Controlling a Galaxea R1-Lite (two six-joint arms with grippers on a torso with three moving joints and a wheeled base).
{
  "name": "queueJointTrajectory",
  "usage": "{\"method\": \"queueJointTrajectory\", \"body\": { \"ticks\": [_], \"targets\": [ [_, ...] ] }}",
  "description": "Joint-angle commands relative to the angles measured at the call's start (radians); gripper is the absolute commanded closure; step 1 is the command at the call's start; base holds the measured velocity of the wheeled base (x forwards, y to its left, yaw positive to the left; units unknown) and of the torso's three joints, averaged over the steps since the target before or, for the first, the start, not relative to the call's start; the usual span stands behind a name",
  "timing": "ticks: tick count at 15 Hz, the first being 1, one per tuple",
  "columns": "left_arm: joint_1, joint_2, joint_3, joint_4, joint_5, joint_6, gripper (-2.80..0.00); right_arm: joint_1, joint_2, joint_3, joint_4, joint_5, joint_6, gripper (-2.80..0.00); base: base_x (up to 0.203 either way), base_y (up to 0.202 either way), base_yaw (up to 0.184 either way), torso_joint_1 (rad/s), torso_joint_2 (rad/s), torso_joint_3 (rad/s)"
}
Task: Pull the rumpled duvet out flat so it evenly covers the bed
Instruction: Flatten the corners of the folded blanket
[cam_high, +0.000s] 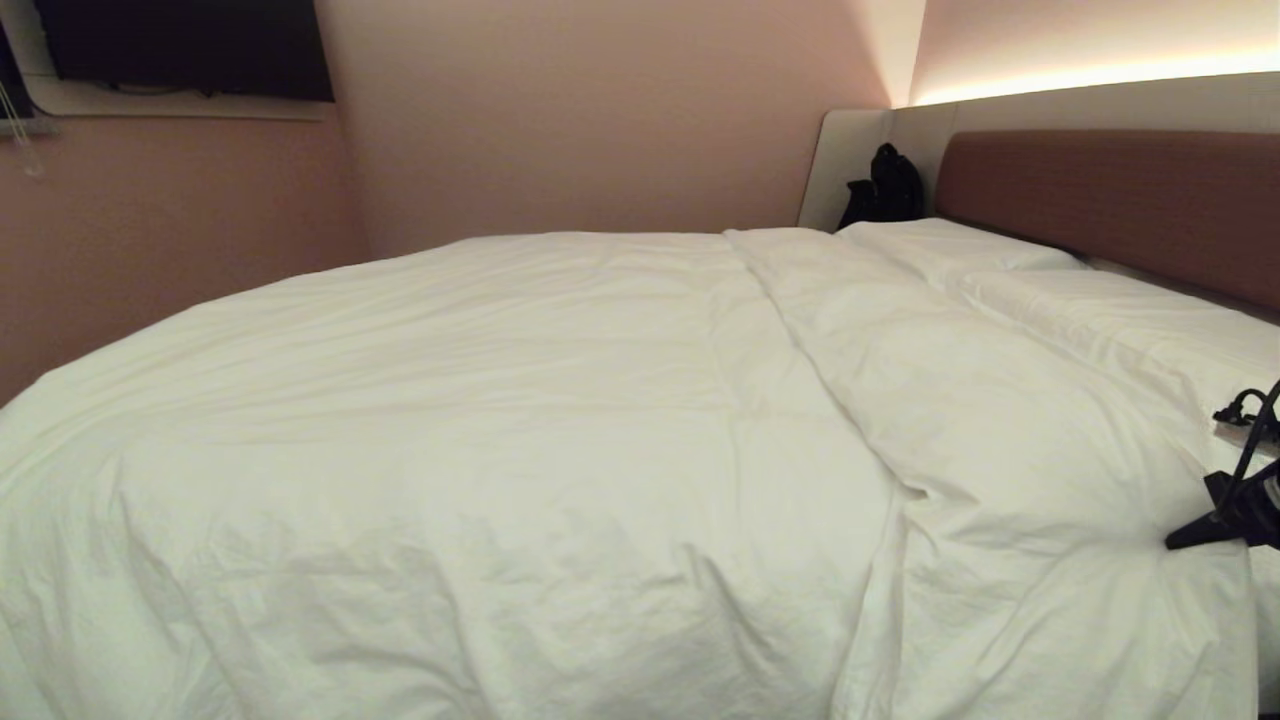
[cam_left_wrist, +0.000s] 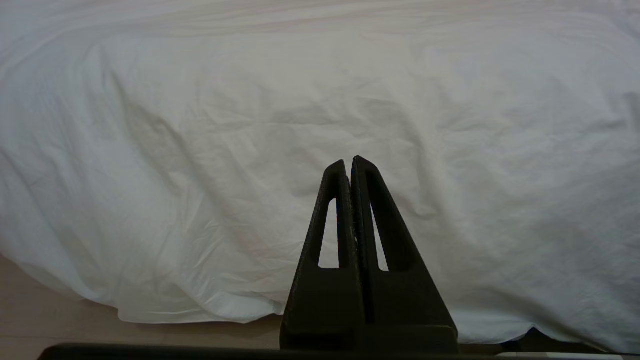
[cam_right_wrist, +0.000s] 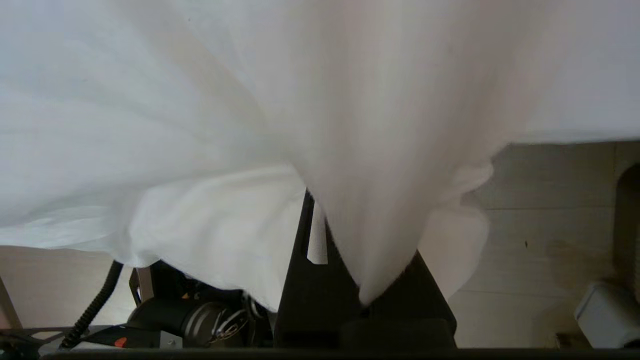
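The puffy white duvet (cam_high: 500, 420) lies creased over the bed (cam_high: 1110, 195), with a long fold running from the pillows towards the near right corner. At the near right edge my right gripper (cam_high: 1180, 540) is shut on a bunch of the duvet (cam_right_wrist: 360, 150). The cloth hangs out between its black fingers (cam_right_wrist: 300, 280) and hides their tips. My left gripper (cam_left_wrist: 348, 161) is shut with nothing in it. It is parked low, facing the duvet's hanging side (cam_left_wrist: 200, 150), and is out of the head view.
Two flat white pillows (cam_high: 950, 245) lie by the brown headboard, with a black bag (cam_high: 885, 185) in the corner behind them. A dark screen (cam_high: 190, 45) hangs on the far wall. Pale floor (cam_right_wrist: 550, 225) and a white object (cam_right_wrist: 607, 312) lie below the duvet edge.
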Motion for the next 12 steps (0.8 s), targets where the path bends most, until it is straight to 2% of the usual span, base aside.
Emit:
{"method": "queueJointTrajectory", "body": {
  "ticks": [1,2,4,8,11,12],
  "targets": [
    [0.0,0.001,0.0,0.0,0.0,0.0,0.0,-0.01,-0.065,0.014,0.025,-0.063,0.013,0.0,0.0,0.0,0.0,0.0,0.0,0.0],
    [0.0,0.001,0.0,0.0,0.0,0.0,0.0,-0.014,-0.069,0.017,0.026,-0.073,0.014,0.0,0.0,0.0,0.0,0.0,0.0,0.0],
    [0.0,0.001,0.0,0.0,0.0,0.0,0.0,-0.056,-0.119,0.032,0.025,-0.217,0.018,0.0,0.0,0.0,0.0,0.0,0.0,0.0],
    [0.0,0.001,0.0,0.0,0.0,0.0,0.0,-0.139,-0.157,0.037,0.027,-0.236,0.016,0.0,0.0,0.0,0.0,0.0,0.0,0.0],
    [0.0,0.001,0.0,0.0,0.0,0.0,0.0,-0.151,-0.161,0.068,0.023,-0.247,0.01,0.0,0.0,0.0,0.0,0.0,0.0,0.0],
    [0.0,0.001,0.0,0.0,0.0,0.0,0.0,-0.152,-0.159,0.084,0.02,-0.278,0.013,0.0,0.0,0.0,0.0,0.0,0.0,0.0]
  ]
}}
